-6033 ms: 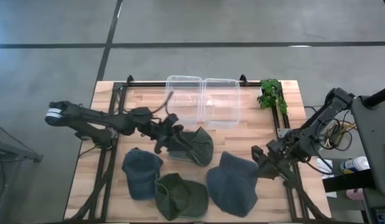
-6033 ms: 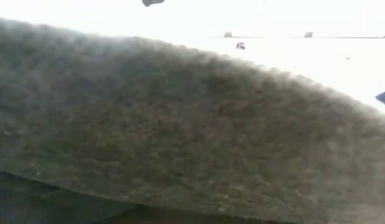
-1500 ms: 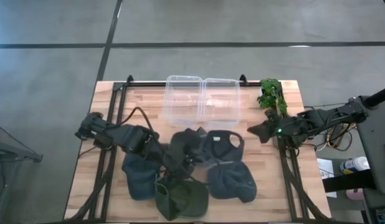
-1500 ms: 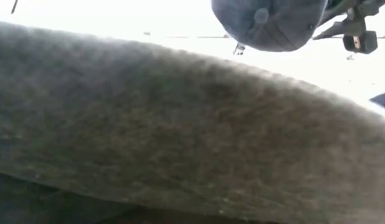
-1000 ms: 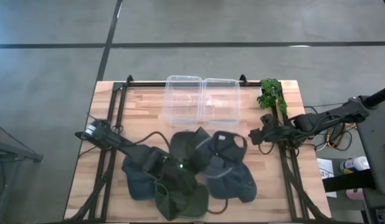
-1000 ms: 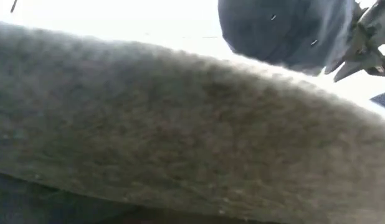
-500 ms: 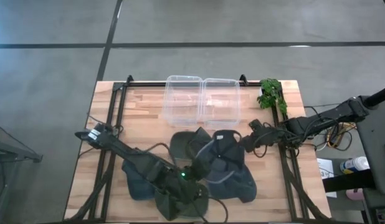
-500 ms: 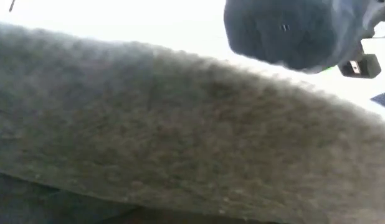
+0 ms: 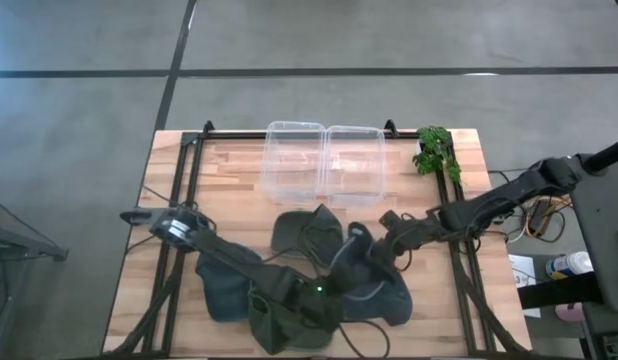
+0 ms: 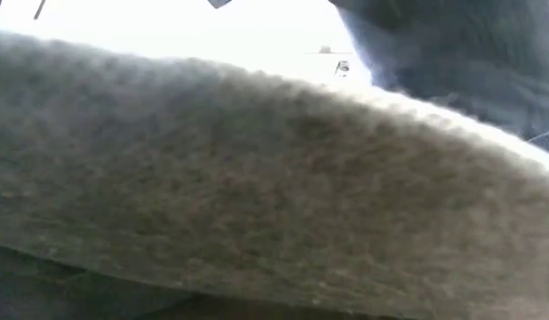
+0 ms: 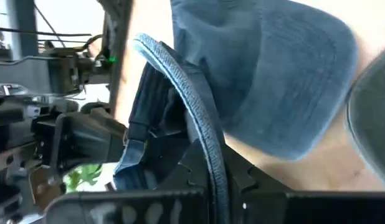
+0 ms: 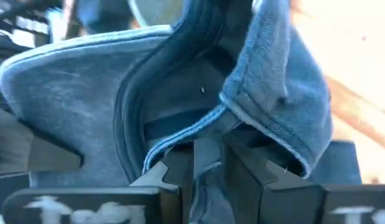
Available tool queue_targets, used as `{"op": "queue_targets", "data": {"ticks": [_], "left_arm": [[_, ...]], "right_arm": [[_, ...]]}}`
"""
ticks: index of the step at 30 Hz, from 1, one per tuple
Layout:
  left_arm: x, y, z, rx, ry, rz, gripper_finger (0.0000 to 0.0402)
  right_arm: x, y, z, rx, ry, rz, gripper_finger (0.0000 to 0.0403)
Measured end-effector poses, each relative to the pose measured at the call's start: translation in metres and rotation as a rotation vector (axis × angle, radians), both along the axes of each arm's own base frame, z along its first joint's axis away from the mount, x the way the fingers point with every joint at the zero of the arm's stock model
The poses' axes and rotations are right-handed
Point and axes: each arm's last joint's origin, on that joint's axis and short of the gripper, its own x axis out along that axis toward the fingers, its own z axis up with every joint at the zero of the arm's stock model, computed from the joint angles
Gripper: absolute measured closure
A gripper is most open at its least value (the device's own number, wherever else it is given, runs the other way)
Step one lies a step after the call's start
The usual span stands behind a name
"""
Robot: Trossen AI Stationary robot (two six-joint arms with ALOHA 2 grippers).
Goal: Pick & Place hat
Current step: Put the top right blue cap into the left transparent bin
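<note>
Both end effectors pinch one blue denim cap (image 9: 361, 262): left end effector (image 9: 334, 283) on its brim, right end effector (image 9: 377, 247) on its rear edge. An olive cap (image 9: 289, 318) lies beside it on the worktop (image 9: 229, 170).

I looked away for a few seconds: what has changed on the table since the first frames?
The blue cap was lifted off the table; both grippers now pinch it, left gripper on the brim, right gripper on its back edge. The right arm came in from the table's edge. The clear bins and plant stayed put.
</note>
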Motion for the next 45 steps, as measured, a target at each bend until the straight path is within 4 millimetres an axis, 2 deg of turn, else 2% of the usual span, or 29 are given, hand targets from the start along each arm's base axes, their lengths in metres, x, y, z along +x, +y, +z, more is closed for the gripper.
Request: {"op": "queue_targets", "data": {"ticks": [4,9,14,19,23,29,35,40,45], "left_arm": [[0.010,-0.003,-0.027,0.014,0.033,0.017,0.0392],[0.020,0.004,-0.039,0.021,0.008,0.082,0.0392],[0.025,0.010,-0.041,-0.005,-0.015,0.125,0.0392],[0.025,0.010,-0.042,-0.038,-0.004,0.118,0.0392],[0.026,0.010,-0.043,-0.112,-0.006,0.141,0.0392],[0.025,0.012,-0.051,-0.125,-0.018,0.194,0.0392],[0.023,0.014,-0.054,-0.064,-0.074,0.285,0.0392],[0.023,0.014,-0.048,0.025,-0.173,0.358,0.0392],[0.022,0.011,-0.041,0.076,-0.253,0.408,0.0392]], "right_arm": [[0.008,0.010,-0.008,0.020,0.003,0.029,0.0321],[0.017,0.023,-0.022,0.040,0.017,0.049,0.0323],[0.029,0.036,-0.037,0.061,-0.002,0.064,0.0325],[0.035,0.039,-0.050,0.059,0.021,0.062,0.0326],[0.035,0.039,-0.055,0.047,0.046,0.057,0.0320],[0.034,0.036,-0.056,-0.015,0.038,-0.006,0.0300],[0.031,0.032,-0.039,-0.058,-0.046,-0.028,0.0265],[0.020,0.027,-0.009,-0.062,-0.158,0.021,0.0242],[0.000,0.017,0.023,-0.081,-0.272,0.026,0.0240]]}}
